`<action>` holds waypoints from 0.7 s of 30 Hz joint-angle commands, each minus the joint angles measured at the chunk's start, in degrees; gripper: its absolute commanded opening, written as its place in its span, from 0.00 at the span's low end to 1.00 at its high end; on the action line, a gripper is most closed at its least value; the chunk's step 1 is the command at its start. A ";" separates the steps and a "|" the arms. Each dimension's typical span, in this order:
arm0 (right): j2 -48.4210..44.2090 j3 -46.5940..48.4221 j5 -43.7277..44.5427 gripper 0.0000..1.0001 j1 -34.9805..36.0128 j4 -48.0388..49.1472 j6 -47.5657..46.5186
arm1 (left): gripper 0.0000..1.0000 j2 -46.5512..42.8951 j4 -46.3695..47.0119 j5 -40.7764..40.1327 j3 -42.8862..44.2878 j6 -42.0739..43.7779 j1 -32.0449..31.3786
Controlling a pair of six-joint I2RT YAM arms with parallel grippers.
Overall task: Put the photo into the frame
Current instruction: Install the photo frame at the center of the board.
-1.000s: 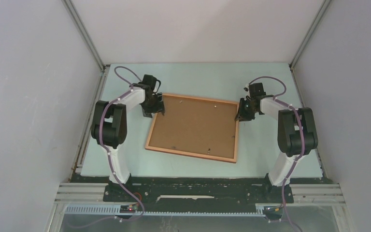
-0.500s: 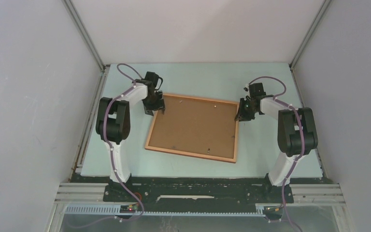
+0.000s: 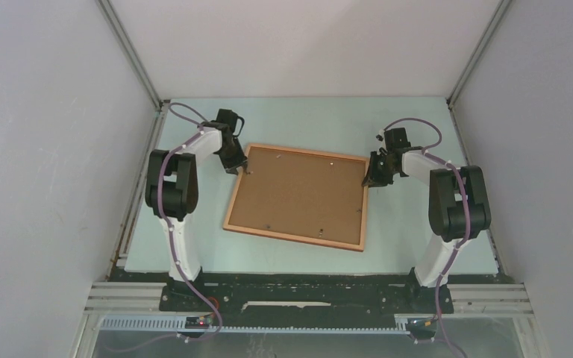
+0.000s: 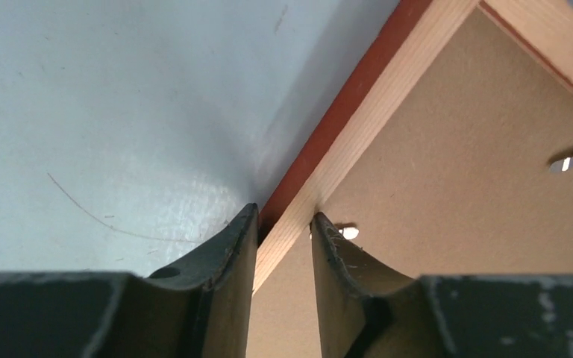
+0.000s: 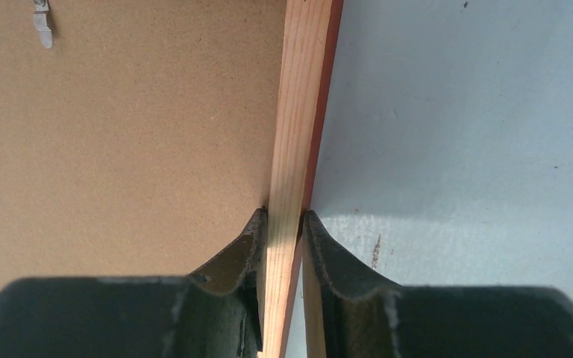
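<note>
Left wrist camera shows the left gripper narrowed to a slim slot. Its two dark fingers pinch the rim of the frame, one on the red-brown outer edge and the other on the inner side. Just past that inner finger lies the brown backing board, with a small metal tab farther out. On the outer side spreads the pale table. The right gripper is likewise almost closed and clamps the opposite rim between both pads, with board on its inner side and table on its outer side. From above, the frame lies flat, back up and slightly skewed between the two grippers, each holding it near a far corner.
</note>
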 commanded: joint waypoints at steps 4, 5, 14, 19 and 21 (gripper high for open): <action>0.89 0.59 -3.80 0.20 0.58 0.86 -0.99 | 0.37 -2.36 5.60 0.25 -2.21 -1.79 1.47; 0.93 0.59 -3.90 0.20 0.53 0.92 -0.99 | 0.38 -2.95 5.14 0.25 -2.44 -1.17 1.25; 0.98 0.41 -5.02 0.19 0.40 1.21 -0.91 | 0.59 -9.09 3.27 0.25 -6.46 4.50 0.86; 0.92 0.27 -5.34 0.19 0.22 1.38 -0.92 | 0.72 -8.55 1.09 -1.93 -4.79 7.65 -0.87; 0.91 0.24 -5.51 0.19 0.15 1.38 -0.91 | 0.74 -7.07 0.00 -2.56 -3.68 8.02 -1.33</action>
